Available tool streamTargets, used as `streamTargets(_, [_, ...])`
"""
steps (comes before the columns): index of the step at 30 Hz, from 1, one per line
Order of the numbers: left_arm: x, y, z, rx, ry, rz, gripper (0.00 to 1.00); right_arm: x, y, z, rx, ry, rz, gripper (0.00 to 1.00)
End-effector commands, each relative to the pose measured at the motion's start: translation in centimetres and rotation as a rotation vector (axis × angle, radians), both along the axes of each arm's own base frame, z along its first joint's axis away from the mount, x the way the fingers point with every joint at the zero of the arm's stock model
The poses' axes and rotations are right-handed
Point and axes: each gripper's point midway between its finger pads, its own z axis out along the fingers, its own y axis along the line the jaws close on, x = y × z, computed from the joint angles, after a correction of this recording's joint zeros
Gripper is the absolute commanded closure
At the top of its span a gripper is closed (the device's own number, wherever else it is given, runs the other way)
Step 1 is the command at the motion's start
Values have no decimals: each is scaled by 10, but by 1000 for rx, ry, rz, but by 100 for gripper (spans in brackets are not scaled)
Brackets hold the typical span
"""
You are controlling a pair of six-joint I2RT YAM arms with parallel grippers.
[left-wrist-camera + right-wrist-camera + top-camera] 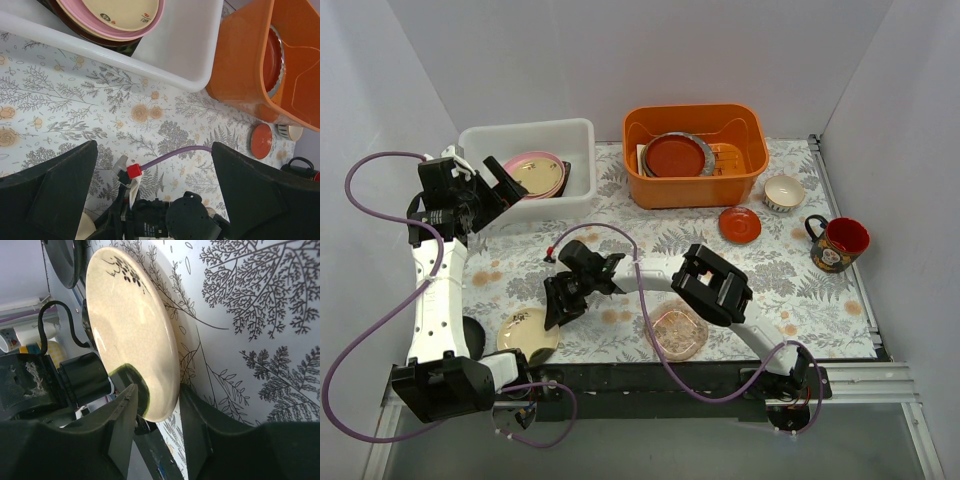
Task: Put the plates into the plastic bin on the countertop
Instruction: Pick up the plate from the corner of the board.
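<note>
Pickup: the cream plate (pixel 135 330) is straddled by the right gripper (pixel 157 395), pinch uncertain. The left gripper (pixel 154 150) is spread wide. A firm grip, then a lift to the bin (pixel 525 127), is needed.

My left arm (pixel 433 292) reaches forward, left gripper (pixel 508 180) spread wide. My right arm (pixel 715 285) folds across leftward, right gripper (pixel 157 390) tipped low, jaws half apart.

Between the black fingers (pixel 115 430) a cream plate (pixel 132 335) marked with a small black sprig is seen. Beyond them, the pale countertop (pixel 260 315) is printed with grey ferns.
</note>
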Motion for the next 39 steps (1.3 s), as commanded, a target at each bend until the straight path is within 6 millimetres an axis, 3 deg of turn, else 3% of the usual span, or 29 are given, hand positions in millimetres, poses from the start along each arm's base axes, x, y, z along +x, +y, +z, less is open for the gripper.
streamTargets(1, [-4, -7, 9, 0, -42, -33, 2, -5, 4, -6, -23, 8, 28, 57])
streamTargets(9, [-5, -5, 7, 9, -39, -29, 2, -9, 1, -16, -58, 19, 42, 79])
streamTargets(13, [-6, -5, 6, 8, -36, -29, 2, -6, -1, -15, -65, 0, 38, 99])
streamTargets(19, [-9, -8, 8, 5, -44, -43, 2, 2, -9, -13, -71, -24, 20, 99])
streamTargets(24, [-12, -18, 11, -12, -77, -106, 2, 26, -26, 2, -55, -66, -49, 99])
streamTargets(31, [-15, -21, 1, -8, -52, -134, 2, 56, -60, 32, -31, -125, -148, 99])
streamTargets(32, [-16, -21, -3, -11, -43, -135, 2, 64, -65, 46, -12, -146, -171, 99])
streamTargets(34, [-18, -25, -6, -22, -42, -152, 2, 72, -78, 48, -23, -161, -200, 99])
streamTargets(35, [-17, -25, -7, -24, -46, -156, 2, 75, -81, 60, -5, -176, -213, 99])
streamTargets(39, [-22, -27, -26, -39, 1, -165, 2, 89, -99, 75, 6, -209, -262, 99])
